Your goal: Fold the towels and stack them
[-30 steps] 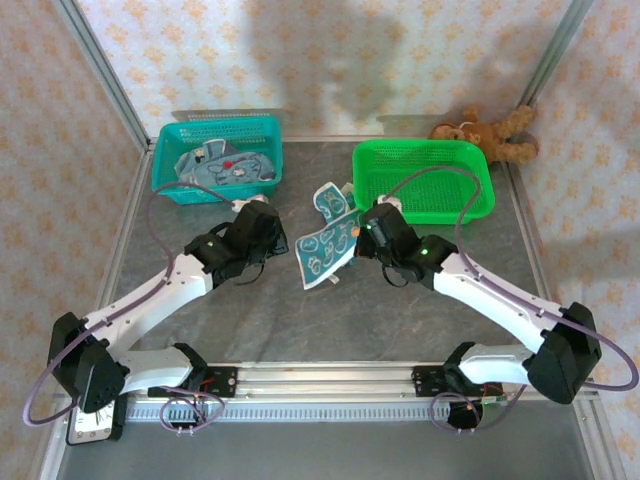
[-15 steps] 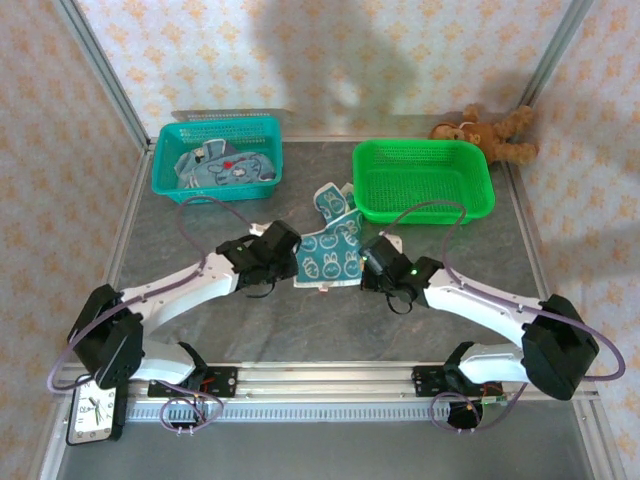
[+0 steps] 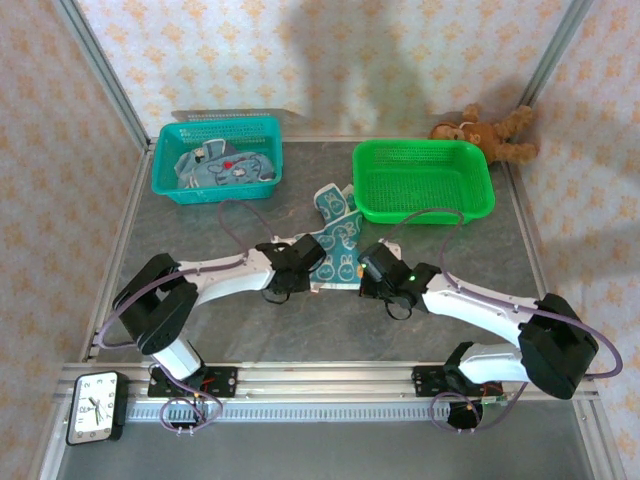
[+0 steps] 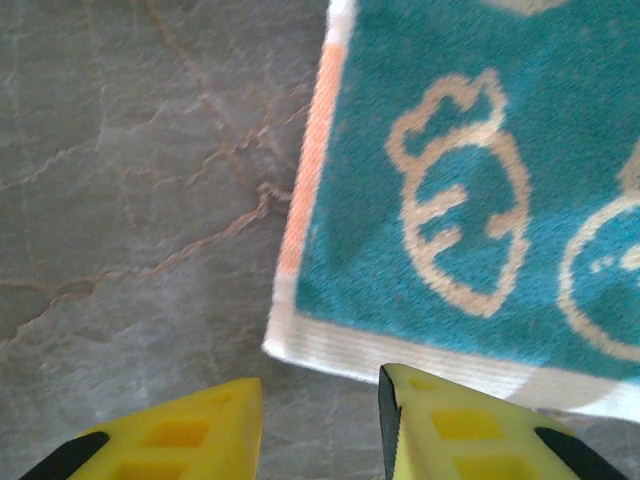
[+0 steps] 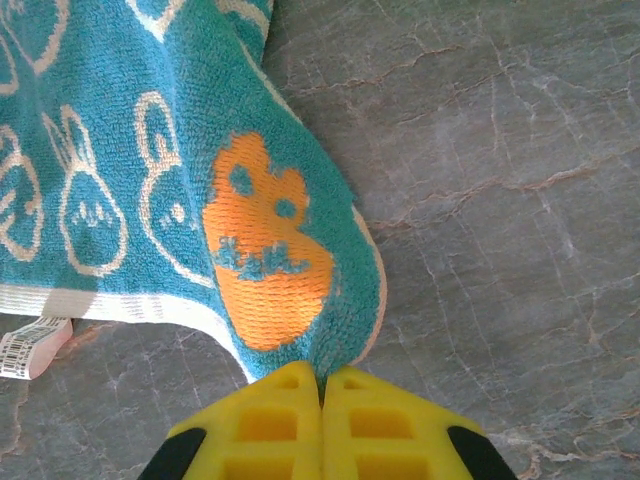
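One bunny-print towel (image 3: 335, 250) now lies flatter and nearer on the middle of the table (image 3: 160, 238) than a second ago. Our left gripper (image 4: 320, 400) has released its corner, jaws parted. Our right gripper (image 5: 322, 385) stays clenched on the near edge. From above, both grippers cover its sides. More towels (image 3: 225, 168) sit bunched in the far-left teal basket (image 3: 200, 193).

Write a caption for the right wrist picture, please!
Yellow jaws, shut tight, pinch a corner of the teal bunny towel on the gray table.
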